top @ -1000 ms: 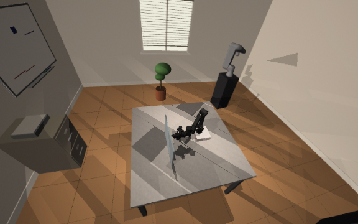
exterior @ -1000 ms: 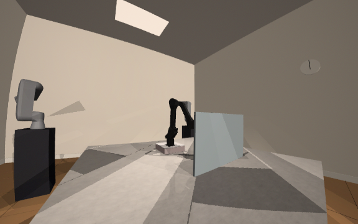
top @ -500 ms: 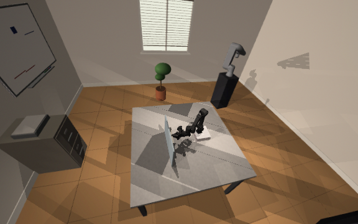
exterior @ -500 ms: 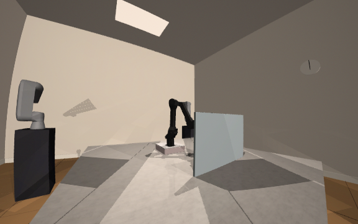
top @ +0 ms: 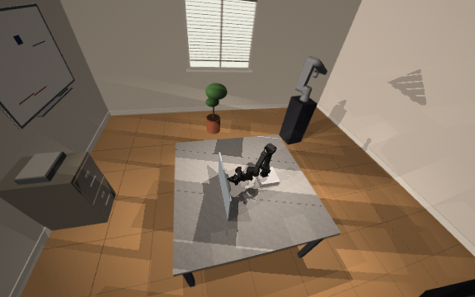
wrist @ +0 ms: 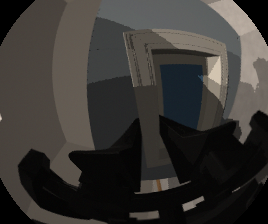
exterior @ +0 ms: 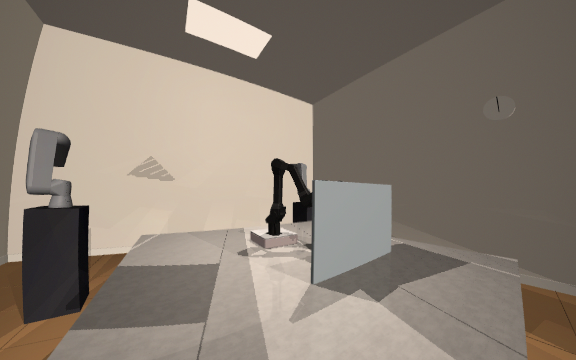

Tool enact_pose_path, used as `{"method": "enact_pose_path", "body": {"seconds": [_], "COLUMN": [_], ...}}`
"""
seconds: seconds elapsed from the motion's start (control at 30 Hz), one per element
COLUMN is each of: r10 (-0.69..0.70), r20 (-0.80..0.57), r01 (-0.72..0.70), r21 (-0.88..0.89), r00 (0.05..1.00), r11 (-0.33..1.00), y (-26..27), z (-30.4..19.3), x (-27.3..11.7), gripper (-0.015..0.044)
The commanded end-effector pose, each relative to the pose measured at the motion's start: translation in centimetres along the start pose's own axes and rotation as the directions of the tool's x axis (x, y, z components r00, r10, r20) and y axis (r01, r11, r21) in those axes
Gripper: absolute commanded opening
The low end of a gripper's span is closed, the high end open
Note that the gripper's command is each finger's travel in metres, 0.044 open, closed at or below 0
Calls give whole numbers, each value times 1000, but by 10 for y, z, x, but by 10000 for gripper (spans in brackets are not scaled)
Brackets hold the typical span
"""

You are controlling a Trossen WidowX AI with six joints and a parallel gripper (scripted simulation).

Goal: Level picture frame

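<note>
At the lower centre of the wrist view, the jaws (top: 230, 180) are clamped on the picture frame (wrist: 144, 102) (blue panel (wrist: 181, 92) inside, right of centre).

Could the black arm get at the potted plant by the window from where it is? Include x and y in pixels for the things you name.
Probably not: its pincer (wrist: 147, 119) is shut on the picture frame (wrist: 144, 107), and the plant (top: 216, 91) stands beyond the table.
</note>
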State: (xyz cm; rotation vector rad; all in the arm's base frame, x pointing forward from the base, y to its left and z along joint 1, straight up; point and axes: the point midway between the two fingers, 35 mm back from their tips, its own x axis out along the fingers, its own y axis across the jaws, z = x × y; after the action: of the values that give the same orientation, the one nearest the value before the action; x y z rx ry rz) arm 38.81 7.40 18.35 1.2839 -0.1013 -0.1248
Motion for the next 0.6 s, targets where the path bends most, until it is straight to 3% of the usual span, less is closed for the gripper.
{"method": "enact_pose_path", "body": {"seconds": [0.0,0.57], "r10": [10,10], "r20": [-1,-1], "r01": [-10,-10], "r21": [4,4], "r00": [1000,1000], "r11": [1000,1000], "y": [3,-1], "z": [0,0], "x": [0,0], "gripper": [0,0]}}
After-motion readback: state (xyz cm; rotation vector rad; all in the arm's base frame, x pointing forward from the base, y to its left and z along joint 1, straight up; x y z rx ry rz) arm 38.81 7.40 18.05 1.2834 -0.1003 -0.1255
